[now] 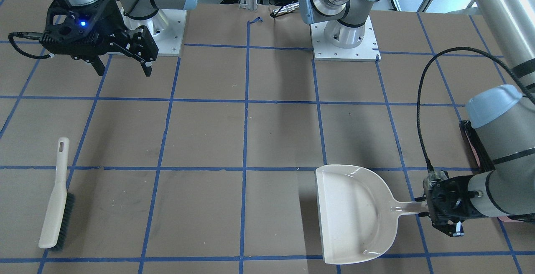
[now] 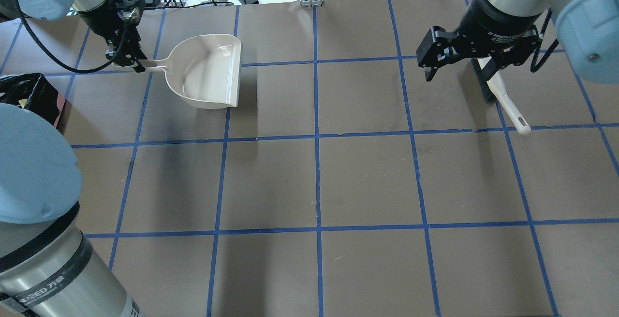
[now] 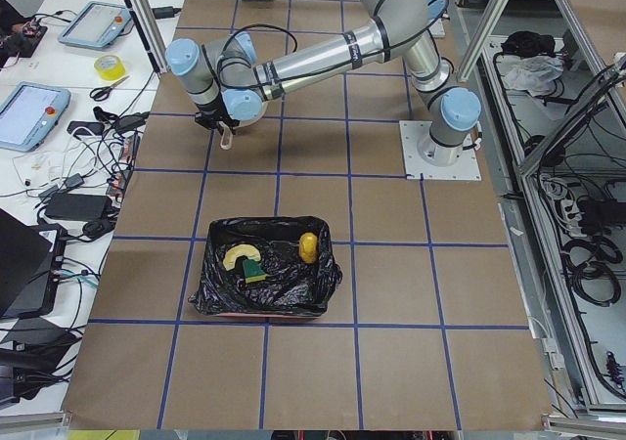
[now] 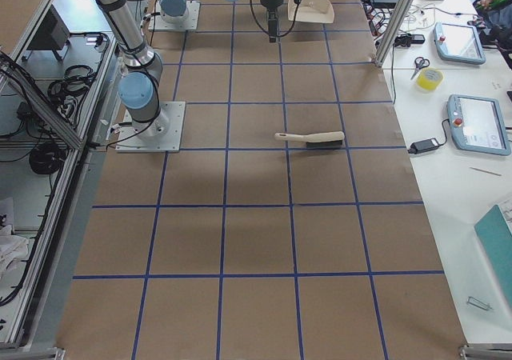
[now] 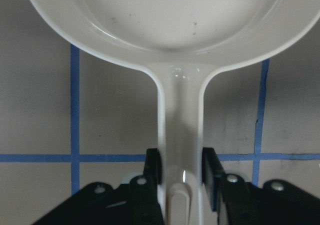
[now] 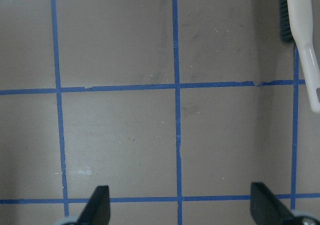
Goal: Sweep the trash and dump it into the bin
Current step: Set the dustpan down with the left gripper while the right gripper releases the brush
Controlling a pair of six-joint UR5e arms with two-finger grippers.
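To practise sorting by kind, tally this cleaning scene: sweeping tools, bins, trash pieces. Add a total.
Sweeping tools: 2 (dustpan, brush)
Bins: 1 (bin)
Trash pieces: 3, all in the bin (lump, sponge wedge, crescent slice)
Total: 6

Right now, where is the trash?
In the exterior left view, the trash lies inside the bin, nearest the camera, apart from the dustpan in the left gripper.
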